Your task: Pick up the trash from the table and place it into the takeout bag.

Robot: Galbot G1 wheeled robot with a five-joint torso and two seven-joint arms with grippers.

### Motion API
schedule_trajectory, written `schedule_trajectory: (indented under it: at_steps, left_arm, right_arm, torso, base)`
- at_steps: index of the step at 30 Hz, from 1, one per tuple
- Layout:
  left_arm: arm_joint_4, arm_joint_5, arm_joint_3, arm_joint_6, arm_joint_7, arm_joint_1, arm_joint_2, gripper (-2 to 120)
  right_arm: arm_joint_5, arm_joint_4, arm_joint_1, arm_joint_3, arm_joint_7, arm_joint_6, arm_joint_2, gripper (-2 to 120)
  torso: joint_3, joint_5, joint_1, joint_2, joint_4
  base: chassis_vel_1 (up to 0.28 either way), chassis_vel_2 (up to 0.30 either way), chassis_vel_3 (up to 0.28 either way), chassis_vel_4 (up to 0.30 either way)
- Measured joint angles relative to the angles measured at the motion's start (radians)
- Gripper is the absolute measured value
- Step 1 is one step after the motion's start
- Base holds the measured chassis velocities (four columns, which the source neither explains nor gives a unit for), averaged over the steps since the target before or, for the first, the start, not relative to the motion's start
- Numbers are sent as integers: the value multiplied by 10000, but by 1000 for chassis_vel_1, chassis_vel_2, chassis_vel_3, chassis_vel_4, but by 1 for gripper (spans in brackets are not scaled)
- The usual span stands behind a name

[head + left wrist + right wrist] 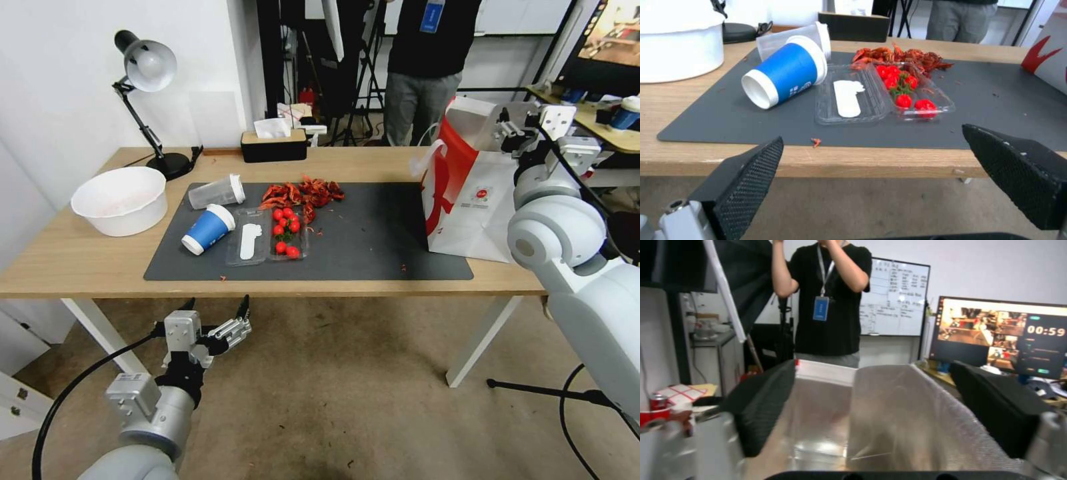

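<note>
Nearest the robot, the left gripper [213, 313] hangs a little above and just in front of the table's [80, 260] near edge, over the floor, its two black fingers [744, 180] spread wide with nothing between them. Past the edge, on the dark grey mat [373, 247], the blue paper cup [208, 229] lies on its side with its white lid pointing away from the robot, just beside a clear tray of cherry tomatoes [287, 230] with its lid folded open. Behind the blue cup the clear plastic cup [217, 192] also lies tipped over, and a heap of red shells [303, 192] sits behind the tray. A large white bowl [121, 199] stands on the wood to the left. At the table's right end stands the takeout bag [467, 200], and the right gripper [517, 130] is raised over its open mouth, fingers [760, 406] parted and empty above the silver lining [871, 420].
</note>
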Motion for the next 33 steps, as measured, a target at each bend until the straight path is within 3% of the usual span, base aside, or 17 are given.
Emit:
schedule_trajectory:
  at_steps: [4, 10, 15, 23, 33]
  left_arm:
    - [0, -6, 7, 0, 6, -8, -6, 100]
    - [6, -21, 7, -13, 2, -24, 26, 100]
    - [35, -24, 22, -23, 2, -47, 8, 100]
    - [91, -46, 29, -94, 10, -82, 19, 100]
    - [257, -199, 14, -176, -8, -199, 128, 100]
  right_arm:
    - [220, 175, -125, 11, -451, 521, -28, 100]
    - [363, 813, -1243, 319, -2255, 2219, -97, 100]
    - [293, 1215, -2235, 482, -3010, 2817, -67, 100]
    - [-286, 1832, -4887, 1330, -4713, 4221, 220, 100]
    - [-1886, 1691, -8265, 2158, -5722, 6273, 1103, 100]
  torso:
    - [0, 0, 0, 0, 1]
    - [-1, -1, 0, 0, 0]
    - [-1, 1, 0, 0, -1]
    - [-1, -1, -1, 0, 2]
    - [-2, 1, -1, 1, -1]
  base:
    - [0, 0, 0, 0]
    - [0, 0, 0, 0]
    - [0, 0, 0, 0]
    - [0, 0, 0, 0]
    - [0, 0, 0, 0]
